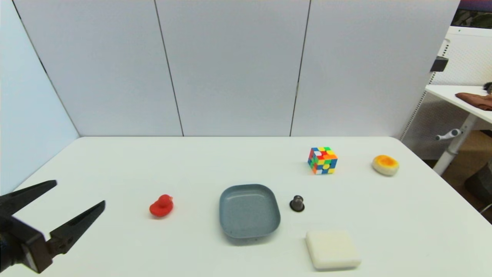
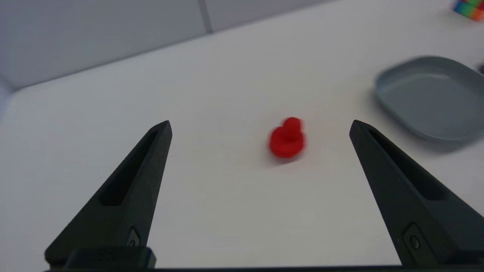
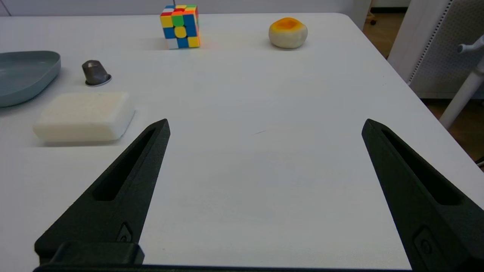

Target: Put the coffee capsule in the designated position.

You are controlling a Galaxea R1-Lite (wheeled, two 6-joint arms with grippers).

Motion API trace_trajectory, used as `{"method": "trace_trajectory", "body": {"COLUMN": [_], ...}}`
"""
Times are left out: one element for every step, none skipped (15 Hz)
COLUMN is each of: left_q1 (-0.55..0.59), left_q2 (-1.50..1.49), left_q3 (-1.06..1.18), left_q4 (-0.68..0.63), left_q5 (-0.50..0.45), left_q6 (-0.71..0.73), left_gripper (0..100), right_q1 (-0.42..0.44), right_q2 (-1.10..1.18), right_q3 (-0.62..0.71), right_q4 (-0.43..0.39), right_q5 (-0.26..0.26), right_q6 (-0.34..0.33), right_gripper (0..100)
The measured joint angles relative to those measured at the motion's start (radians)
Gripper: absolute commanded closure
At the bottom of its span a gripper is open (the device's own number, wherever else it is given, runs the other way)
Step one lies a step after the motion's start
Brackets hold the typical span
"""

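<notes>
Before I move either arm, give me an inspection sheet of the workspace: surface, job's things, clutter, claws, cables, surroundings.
Surface: white table, bare between items.
Job's things: coffee capsule upright on its rim, just right of the grey dish, apart from it; dish holds nothing.
Clutter: red duck left of the dish; white block near the front, right of the dish; colour cube and orange-topped bun farther back on the right.
Claws: left claw open at the front left, pointed toward the duck; right claw open over bare table, holding nothing.
Cables: nothing seen.
Surroundings: white panels behind; another desk to the right.
</notes>
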Motion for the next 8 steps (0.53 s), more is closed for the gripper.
{"method": "trace_trajectory", "body": {"left_q1": [0.052, 0.093, 0.124, 0.142, 0.155, 0.164, 0.170, 0.175], "left_q2": [-0.066, -0.132, -0.207, -0.282, -0.357, -0.426, -0.472, -0.501], "left_q3": [0.081, 0.142, 0.197, 0.231, 0.255, 0.272, 0.284, 0.293], "left_q4": [-0.077, -0.138, -0.164, -0.149, -0.104, -0.054, 0.008, 0.082], "left_q5": [0.000, -0.001, -0.001, 0.000, 0.000, 0.001, 0.001, 0.000], "left_q6": [0.003, 0.002, -0.005, -0.017, -0.034, -0.053, -0.069, -0.076], "left_gripper": [0, 0, 0, 0, 0, 0, 0, 0], "right_q1": [0.000, 0.000, 0.000, 0.000, 0.000, 0.000, 0.000, 0.000], "right_q2": [0.000, 0.000, 0.000, 0.000, 0.000, 0.000, 0.000, 0.000], "right_q3": [0.000, 0.000, 0.000, 0.000, 0.000, 0.000, 0.000, 0.000], "right_q4": [0.000, 0.000, 0.000, 0.000, 0.000, 0.000, 0.000, 0.000], "right_q5": [0.000, 0.000, 0.000, 0.000, 0.000, 0.000, 0.000, 0.000], "right_q6": [0.000, 0.000, 0.000, 0.000, 0.000, 0.000, 0.000, 0.000], "right_gripper": [0, 0, 0, 0, 0, 0, 0, 0]}}
